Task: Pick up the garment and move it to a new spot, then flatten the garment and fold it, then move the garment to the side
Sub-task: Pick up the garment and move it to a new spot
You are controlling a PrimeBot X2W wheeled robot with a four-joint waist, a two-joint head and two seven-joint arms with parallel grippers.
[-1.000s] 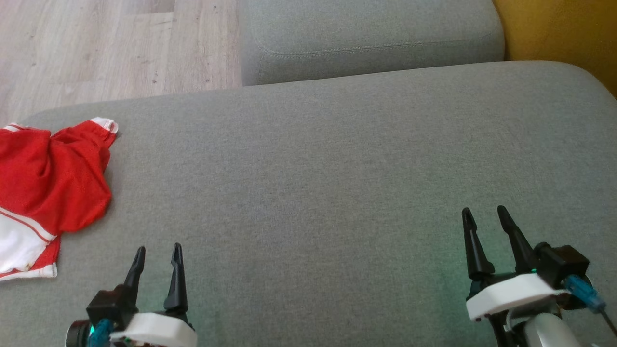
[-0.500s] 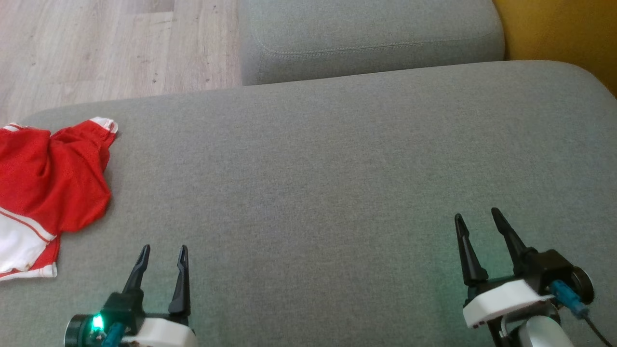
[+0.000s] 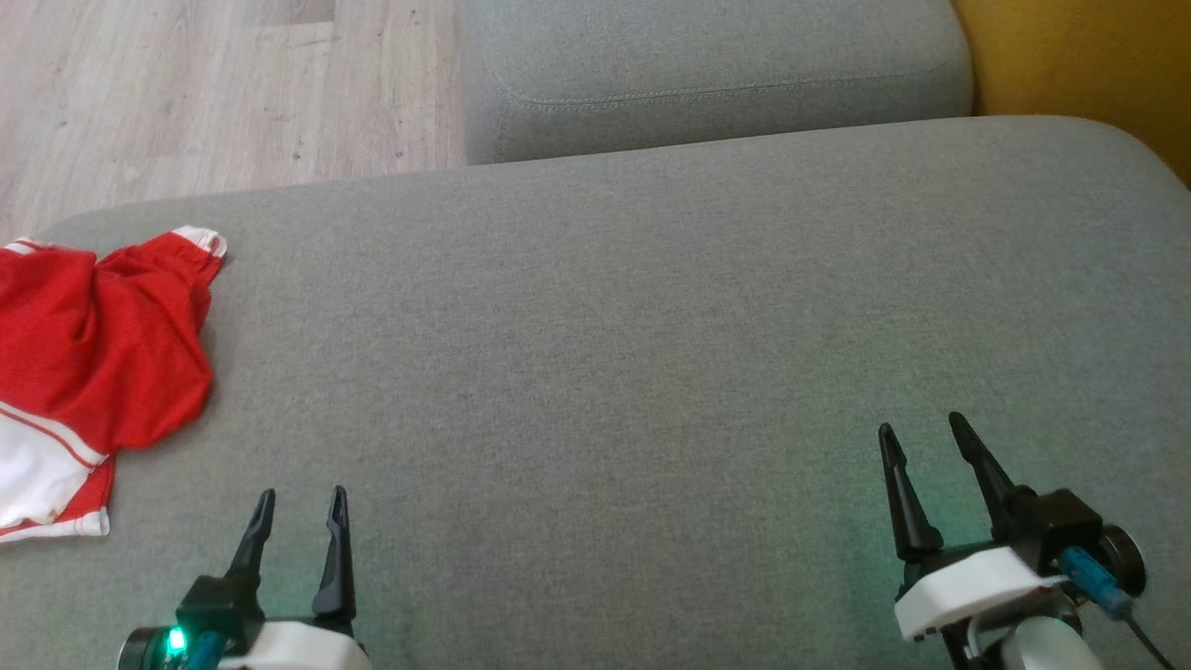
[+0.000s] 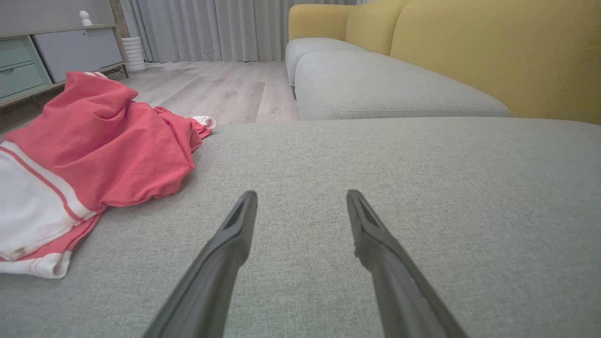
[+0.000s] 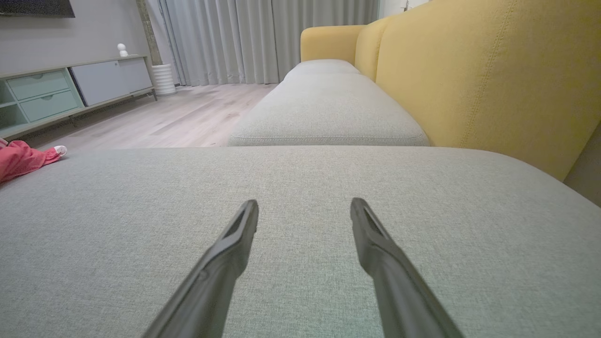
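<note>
Two hands, head view: the left hand [image 3: 304, 492] is at the near left edge of the grey seat cushion [image 3: 595, 354] and the right hand [image 3: 919, 423] at its near right edge. Both have their fingers spread apart and empty.
Garment, head view: the red garment [image 3: 93, 344] with white striped trim lies crumpled at the left edge of the seat cushion. It is near the left hand but not touching it, and well apart from the right hand.
Surroundings, head view: a second cushion [image 3: 716, 84] lies beyond the far edge, a pale wood floor [image 3: 233, 93] shows past the far left corner, and a yellow backrest [image 3: 1079, 56] past the far right corner.
Left wrist view: the left hand's fingers [image 4: 235, 234] stand apart over bare cushion fabric. The garment is heaped to their left, clear of both tips. A low cabinet [image 4: 28, 61] and grey curtains [image 4: 211, 28] stand across the floor.
Right wrist view: the right hand's fingers are apart over bare fabric, and a red fold of the garment peeks in at the cushion's far left edge.
</note>
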